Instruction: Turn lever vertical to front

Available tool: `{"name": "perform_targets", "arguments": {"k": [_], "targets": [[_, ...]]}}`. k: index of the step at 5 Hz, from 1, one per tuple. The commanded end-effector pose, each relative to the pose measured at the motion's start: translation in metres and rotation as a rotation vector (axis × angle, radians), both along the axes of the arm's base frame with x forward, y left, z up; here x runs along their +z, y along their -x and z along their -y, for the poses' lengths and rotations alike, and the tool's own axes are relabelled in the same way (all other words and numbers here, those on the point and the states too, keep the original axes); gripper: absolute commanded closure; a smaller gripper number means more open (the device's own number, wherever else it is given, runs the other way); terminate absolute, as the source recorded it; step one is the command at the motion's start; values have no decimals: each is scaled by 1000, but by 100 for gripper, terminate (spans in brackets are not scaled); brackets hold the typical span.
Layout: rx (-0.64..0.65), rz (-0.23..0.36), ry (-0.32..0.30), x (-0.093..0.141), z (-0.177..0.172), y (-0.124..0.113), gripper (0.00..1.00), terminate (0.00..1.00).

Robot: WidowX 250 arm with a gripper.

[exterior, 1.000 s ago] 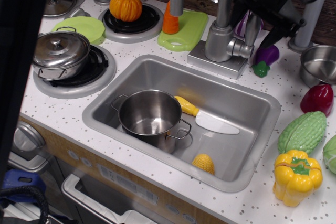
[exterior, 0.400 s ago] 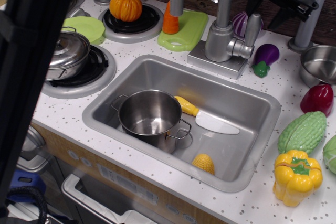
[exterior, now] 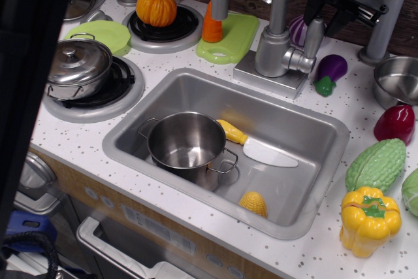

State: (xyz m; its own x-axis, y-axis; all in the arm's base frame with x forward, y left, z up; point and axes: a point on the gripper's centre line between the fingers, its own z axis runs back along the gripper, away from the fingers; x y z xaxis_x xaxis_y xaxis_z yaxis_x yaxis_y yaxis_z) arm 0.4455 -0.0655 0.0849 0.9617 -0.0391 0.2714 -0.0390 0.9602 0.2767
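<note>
Lever [exterior: 314, 37] stands near upright, tilted slightly right at its top, joined by a short peg to the right side of the faucet body [exterior: 272, 51]. Faucet sits on a square base at the far edge of the sink [exterior: 326, 136], spout arching up and out of frame.

Gripper [exterior: 330, 12] is black, at far right top, directly above and just behind the lever's upper end. Two dark fingers point down on either side of the lever tip; contact cannot be told, nor how wide the jaws stand. Nothing is clearly held.

In the sink: steel pot [exterior: 187, 142] at left, yellow-handled toy knife [exterior: 257, 145] to its right, corn [exterior: 253, 203] at the near right corner.

Right counter: eggplant [exterior: 329, 71] just right of the faucet base, red pepper [exterior: 395, 123], green gourd [exterior: 376, 164], yellow pepper [exterior: 369, 219], steel bowl [exterior: 396, 80] beside a grey pole [exterior: 386, 14].

Far left: pumpkin [exterior: 156, 8] on a burner, carrot [exterior: 211, 25] on a green board [exterior: 232, 39], lidded pot [exterior: 77, 64] on the near burner.
</note>
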Motion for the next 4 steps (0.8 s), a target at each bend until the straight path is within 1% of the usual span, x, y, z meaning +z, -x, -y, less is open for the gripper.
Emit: {"name": "perform_targets", "arguments": {"k": [1,2,3,4], "targets": [[52,22,33,15,2,20,100,0],[61,25,34,9,-1,29,100,0],[61,29,75,-5,-5,30,100,0],[58,37,90,-14,-8,29,100,0]]}}
